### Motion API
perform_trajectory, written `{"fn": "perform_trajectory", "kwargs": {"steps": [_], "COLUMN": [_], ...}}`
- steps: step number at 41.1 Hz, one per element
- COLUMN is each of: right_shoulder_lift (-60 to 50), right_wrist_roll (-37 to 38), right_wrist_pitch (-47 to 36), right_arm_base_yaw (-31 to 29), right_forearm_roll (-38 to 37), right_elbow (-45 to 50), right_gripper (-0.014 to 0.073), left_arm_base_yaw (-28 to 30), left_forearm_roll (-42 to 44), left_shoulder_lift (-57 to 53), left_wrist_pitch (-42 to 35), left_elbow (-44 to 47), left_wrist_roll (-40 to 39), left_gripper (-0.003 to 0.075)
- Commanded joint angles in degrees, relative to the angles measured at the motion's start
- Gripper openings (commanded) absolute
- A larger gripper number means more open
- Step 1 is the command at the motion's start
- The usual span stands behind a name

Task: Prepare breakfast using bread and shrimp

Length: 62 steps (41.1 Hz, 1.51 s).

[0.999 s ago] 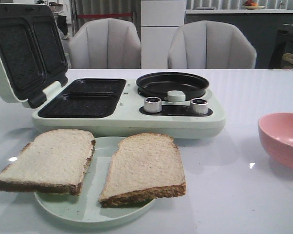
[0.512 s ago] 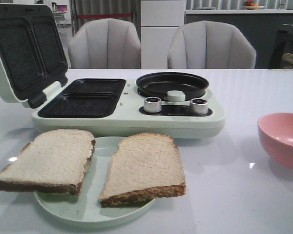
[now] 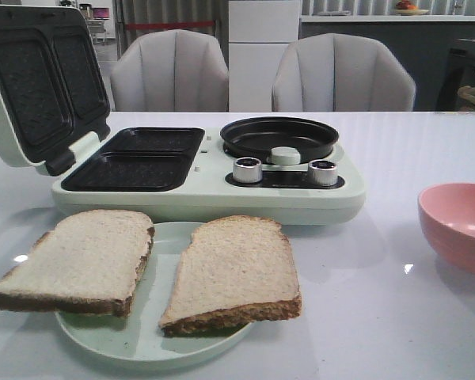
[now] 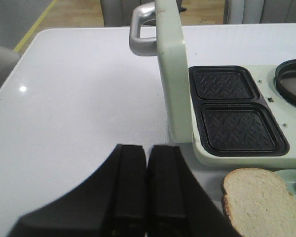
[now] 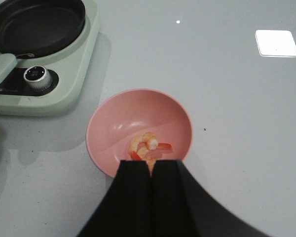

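Two slices of bread lie on a pale green plate [image 3: 154, 336] at the front: the left slice [image 3: 79, 257] and the right slice [image 3: 233, 269]. The left slice also shows in the left wrist view [image 4: 259, 200]. The shrimp [image 5: 147, 146] lies in a pink bowl [image 5: 113, 128], which also shows at the right edge of the front view [image 3: 457, 226]. My left gripper [image 4: 148, 150] is shut and empty above the table, left of the bread. My right gripper [image 5: 151, 165] is shut and empty above the bowl's near rim. Neither gripper shows in the front view.
A pale green breakfast maker [image 3: 206, 186] stands behind the plate, its lid [image 3: 36, 79] open to the left, with two dark grill plates [image 3: 134, 158], a round black pan [image 3: 279, 138] and two silver knobs [image 3: 248, 169]. Two grey chairs [image 3: 344, 75] stand behind the table.
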Motion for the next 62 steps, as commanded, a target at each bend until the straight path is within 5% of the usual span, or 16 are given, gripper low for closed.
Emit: {"fn": "perform_trajectory", "kwargs": {"steps": [1, 8, 13, 20, 29, 44, 53, 62], "right_shoulder_lift": [1.1, 1.1, 1.1, 1.1, 1.1, 1.1, 1.1, 1.1], "right_wrist_roll": [0.0, 0.0, 0.0, 0.0, 0.0, 0.0, 0.0, 0.0], "right_wrist_pitch": [-3.8, -3.8, -3.9, -3.9, -3.9, -3.9, -3.9, -3.9], "right_arm_base_yaw": [-0.3, -0.3, -0.3, -0.3, -0.3, -0.3, -0.3, -0.3], "right_forearm_roll": [0.2, -1.3, -1.5, -1.5, -1.5, -1.5, -1.5, -1.5], "right_elbow": [-2.0, -2.0, -2.0, -2.0, -2.0, -2.0, -2.0, -2.0], "right_gripper": [0.0146, 0.0463, 0.0527, 0.0527, 0.0527, 0.0527, 0.0527, 0.0527], "left_arm_base_yaw": [-0.5, -0.5, -0.6, -4.2, -16.2, -39.9, -48.3, -49.1], "left_forearm_roll": [0.7, 2.3, 2.6, 2.6, 4.9, 29.2, 57.5, 80.2], "left_shoulder_lift": [1.6, 3.3, 4.7, 8.0, 14.8, 24.0, 33.3, 44.0], "left_wrist_pitch": [-3.4, -3.8, -3.8, -3.8, -3.4, -3.3, 1.6, 5.4], "left_elbow": [-1.8, -1.8, -1.8, -1.8, -1.8, 5.2, 7.3, 7.3], "left_wrist_roll": [-0.4, -0.4, -0.4, 0.3, 7.7, 6.3, -15.1, -33.7], "left_gripper": [0.0140, 0.0447, 0.0599, 0.0559, 0.0495, 0.0491, 0.0490, 0.0490]}}
